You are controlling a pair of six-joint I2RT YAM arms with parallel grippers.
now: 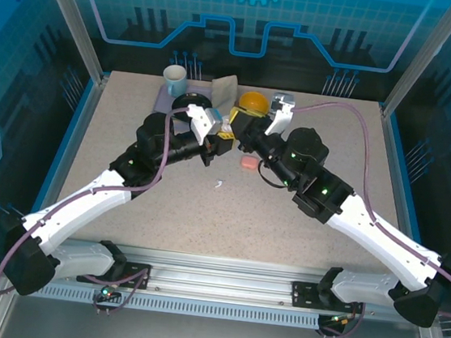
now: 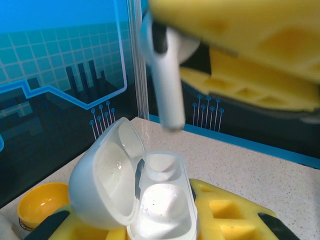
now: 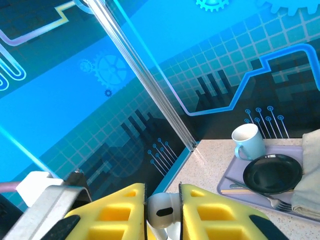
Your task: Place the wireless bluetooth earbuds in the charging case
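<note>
The left hand (image 2: 145, 225) clamps a glossy, rounded white charging case (image 2: 160, 200), lid open; the right hand (image 3: 163, 195) pinches a smooth white stemmed earbud (image 2: 167, 85).

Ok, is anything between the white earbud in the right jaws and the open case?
Nothing. In the left wrist view the white earbud hangs stem-down over the open white case, with a bare gap between the stem tip and the case.

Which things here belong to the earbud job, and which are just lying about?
Job: held earbud in right gripper; open white case in left gripper; pink case; loose earbud.
Lying about: cup, black plate, fork, yellow bowl, cloth, tray.
</note>
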